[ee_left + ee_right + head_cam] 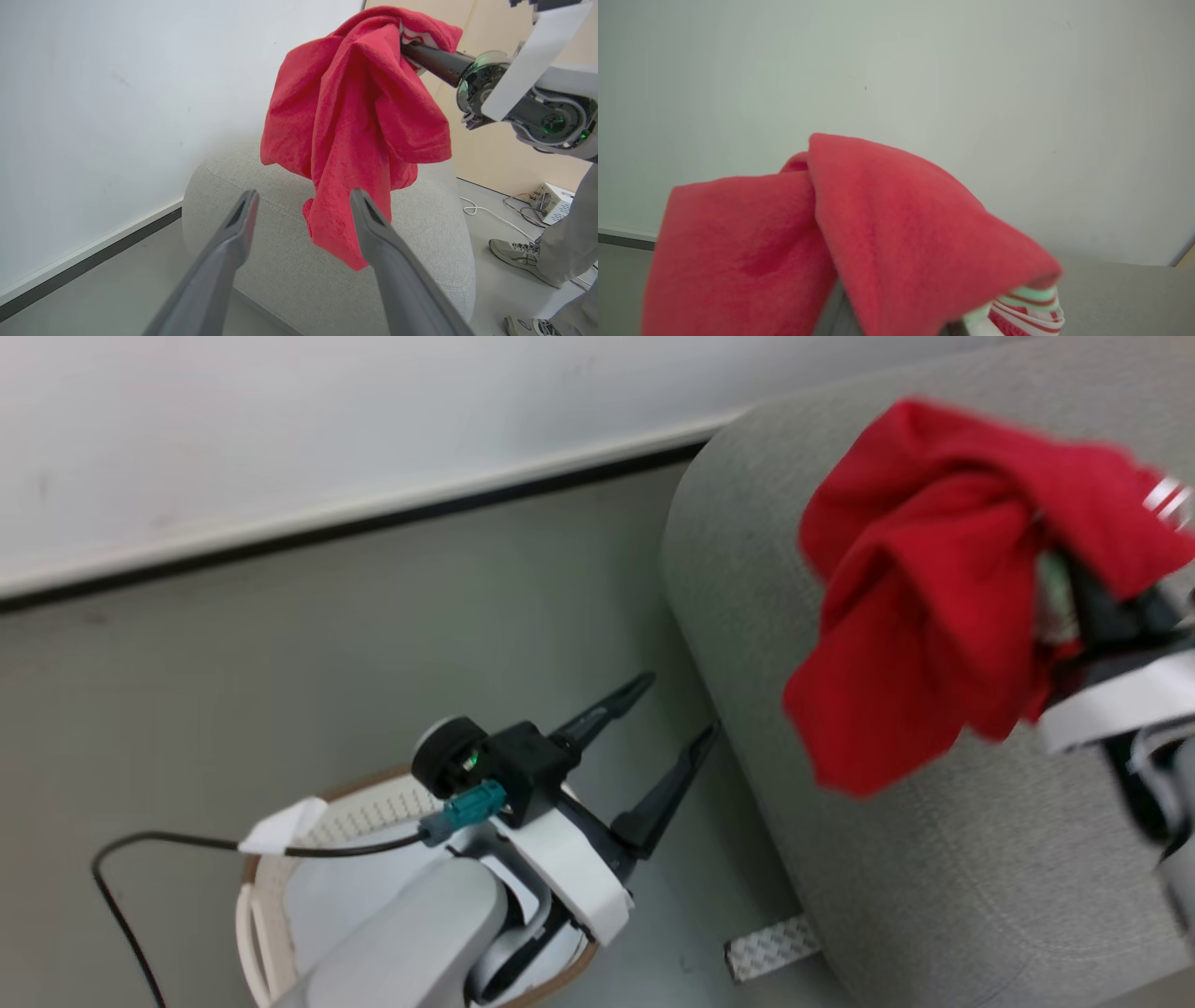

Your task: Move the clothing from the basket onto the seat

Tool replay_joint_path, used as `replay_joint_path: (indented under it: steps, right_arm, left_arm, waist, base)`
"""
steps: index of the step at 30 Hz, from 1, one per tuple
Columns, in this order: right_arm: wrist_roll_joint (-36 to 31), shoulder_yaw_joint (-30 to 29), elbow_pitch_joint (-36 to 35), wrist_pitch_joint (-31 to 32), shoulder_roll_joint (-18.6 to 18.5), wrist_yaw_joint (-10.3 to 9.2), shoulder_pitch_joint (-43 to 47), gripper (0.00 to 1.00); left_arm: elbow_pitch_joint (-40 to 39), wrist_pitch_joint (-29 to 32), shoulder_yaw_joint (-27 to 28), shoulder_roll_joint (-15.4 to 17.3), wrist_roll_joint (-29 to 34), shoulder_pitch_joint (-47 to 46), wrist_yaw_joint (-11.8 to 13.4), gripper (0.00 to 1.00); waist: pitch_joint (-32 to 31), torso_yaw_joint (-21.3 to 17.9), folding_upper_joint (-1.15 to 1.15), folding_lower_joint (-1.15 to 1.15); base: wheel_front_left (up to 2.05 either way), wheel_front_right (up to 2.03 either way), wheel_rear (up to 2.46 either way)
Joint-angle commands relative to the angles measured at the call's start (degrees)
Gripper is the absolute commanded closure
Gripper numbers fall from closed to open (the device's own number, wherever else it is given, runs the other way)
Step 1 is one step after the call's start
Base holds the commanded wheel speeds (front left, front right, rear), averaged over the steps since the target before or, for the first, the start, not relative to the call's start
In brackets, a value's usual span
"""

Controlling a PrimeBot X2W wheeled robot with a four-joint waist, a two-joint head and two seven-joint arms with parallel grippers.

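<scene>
Your right gripper (417,51) is shut tight on the clothing (915,597). Its dark fingers go right into the red folds, so you cannot see their tips. The clothing is up in the air over the seat (934,868), not in the basket (373,810). It hangs down in a soft bunch, and a bit of the white striped hem peeks out near the gripper. In the left wrist view the low end of the clothing (355,116) hangs in front of the grey seat (280,266) – you cannot tell if it touches or not.

Your left gripper (677,709) is wide open and holds nothing. It sits above the basket, with its two fingers pointing at the side of the seat. The basket stands on the floor just beside the seat.

In the right wrist view the clothing (859,242) is very close, with the white wall behind it.

A person's shoe (518,254) is on the floor past the seat – off to the side.
</scene>
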Motion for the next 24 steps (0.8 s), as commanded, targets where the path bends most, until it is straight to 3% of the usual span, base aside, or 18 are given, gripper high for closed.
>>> replay_joint_path:
  steps: [1, 8, 13, 17, 24]
  right_arm:
    - [0.8, -0.7, 1.0, 0.2, -1.6, -0.12, -3.2, 1.00]
    - [3.1, -4.4, 7.6, 1.5, -8.3, -0.12, -14.5, 1.00]
    - [0.3, -5.8, 14.3, 2.2, -12.6, -0.12, -21.6, 1.00]
    - [-0.4, -4.7, 22.4, 4.2, -13.3, -0.12, -25.7, 1.00]
    - [1.7, -0.2, 35.5, 17.8, -11.7, -0.12, -28.5, 1.00]
  left_arm:
    - [-1.0, 0.5, 0.4, 1.1, 1.0, -1.1, 0.1, 0.00]
    - [-4.6, 1.9, 1.5, 3.8, 1.6, -3.6, 0.6, 0.00]
    - [-6.6, 2.2, 2.4, 5.6, 2.1, -4.4, 1.3, 0.00]
    - [-7.5, 2.5, 2.8, 6.7, 2.2, -4.8, 1.7, 0.00]
    - [-8.0, 2.3, 2.8, 7.2, 2.6, -5.4, 1.8, 0.00]
  waist:
    - [4.9, 2.4, 0.00, -0.01]
    - [12.6, 5.8, 0.00, -0.01]
    - [17.3, 7.8, 0.00, -0.01]
    - [20.5, 8.9, 0.00, -0.01]
    - [23.1, 10.0, 0.00, -0.01]
  base:
    - [0.00, 0.00, 0.00]
    - [0.00, 0.00, 0.00]
    - [0.00, 0.00, 0.00]
    - [0.00, 0.00, 0.00]
    - [0.00, 0.00, 0.00]
